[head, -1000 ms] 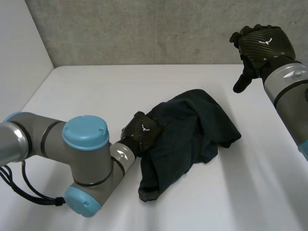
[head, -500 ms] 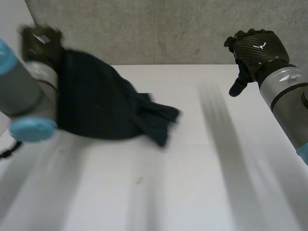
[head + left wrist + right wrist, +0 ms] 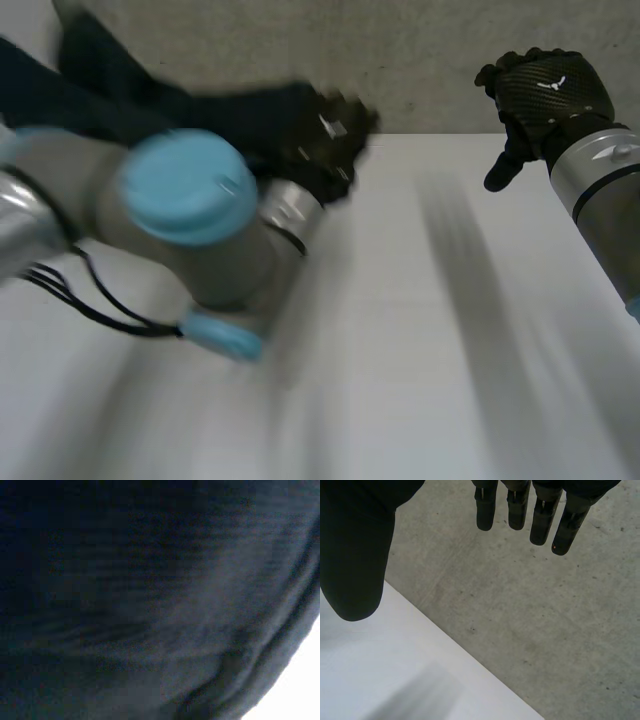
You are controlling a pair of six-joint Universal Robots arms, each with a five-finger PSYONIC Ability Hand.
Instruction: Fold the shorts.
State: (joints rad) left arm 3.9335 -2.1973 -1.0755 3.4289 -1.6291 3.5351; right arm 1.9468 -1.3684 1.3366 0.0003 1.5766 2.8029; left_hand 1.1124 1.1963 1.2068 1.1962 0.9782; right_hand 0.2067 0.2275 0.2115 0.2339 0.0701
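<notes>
Dark navy cloth shorts (image 3: 150, 100) aloft at ten o'clock with my left hand (image 3: 328, 135); grip, cannot tell. Right hand (image 3: 545, 95) slack, empty, two o'clock. Best: lay flat first.

A white desk (image 3: 420, 380) reaches back to a grey concrete wall (image 3: 420, 60) on the far side, speckled and faintly stained.

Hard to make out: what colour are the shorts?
The shorts are plain dark navy, clearest in the left wrist view.

The left hand (image 3: 325, 135) holds the dark shorts (image 3: 130, 95) aloft, right hand (image 3: 545, 95) well apart.
</notes>
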